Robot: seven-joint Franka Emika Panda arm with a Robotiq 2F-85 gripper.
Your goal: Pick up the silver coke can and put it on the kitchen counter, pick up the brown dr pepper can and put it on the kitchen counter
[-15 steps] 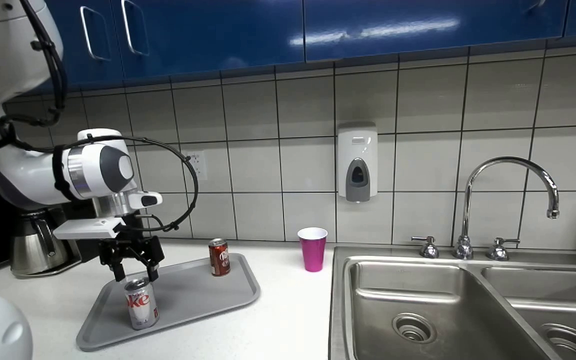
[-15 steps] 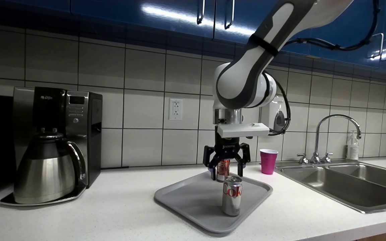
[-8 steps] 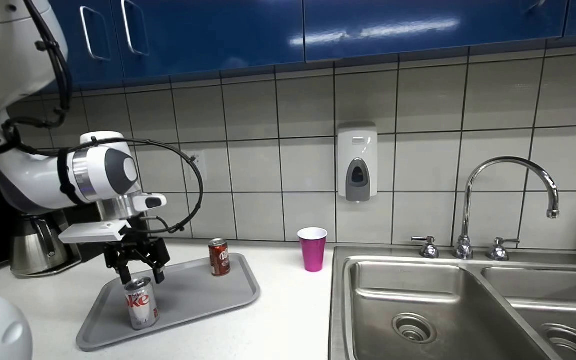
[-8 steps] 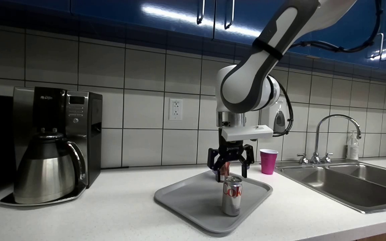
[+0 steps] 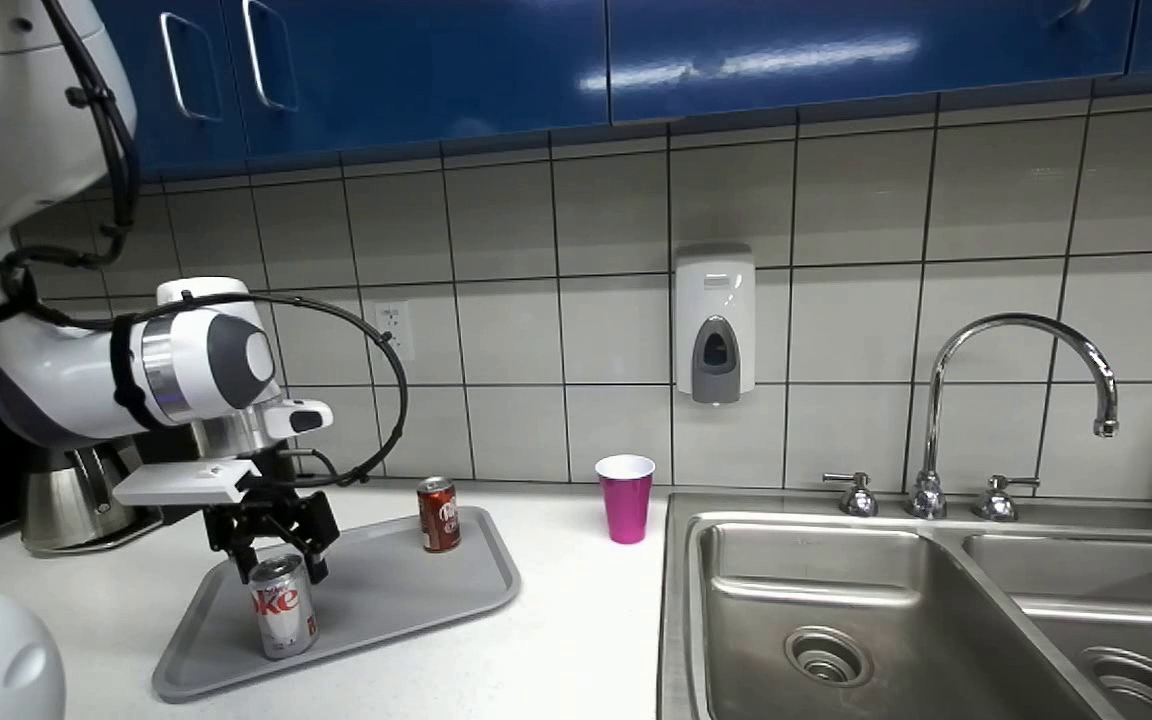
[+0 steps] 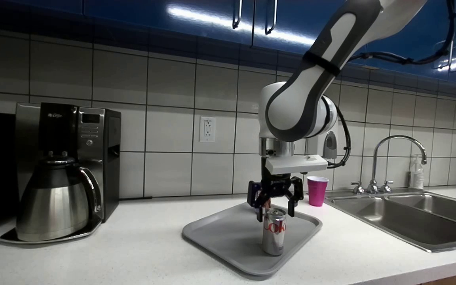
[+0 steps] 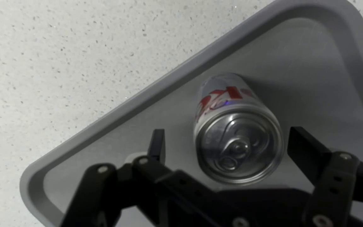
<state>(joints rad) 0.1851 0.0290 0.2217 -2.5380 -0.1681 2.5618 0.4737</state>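
Note:
The silver coke can [image 5: 282,612] stands upright on the grey tray; it also shows in an exterior view [image 6: 274,235] and in the wrist view [image 7: 232,101]. My gripper [image 5: 283,572] is open and points down at the can's top. In the wrist view the gripper [image 7: 227,143] has one finger on each side of the can lid, with a gap on both sides, wider on the left. The brown dr pepper can [image 5: 439,516] stands upright at the tray's far end; in an exterior view it is mostly hidden behind the gripper [image 6: 275,215]. The white kitchen counter [image 5: 586,640] surrounds the tray.
The grey tray [image 5: 396,570] lies on the counter, with a raised rim. A pink cup [image 5: 626,500] stands between tray and steel double sink [image 5: 676,620]. A coffee maker [image 6: 111,166] with a steel carafe [image 6: 54,206] stands on the tray's other side. A tiled wall is behind.
My gripper has come down and, in an exterior view, shifted right, so its fingertips are now level with the can's top. Both cans, the tray and the cup have not moved.

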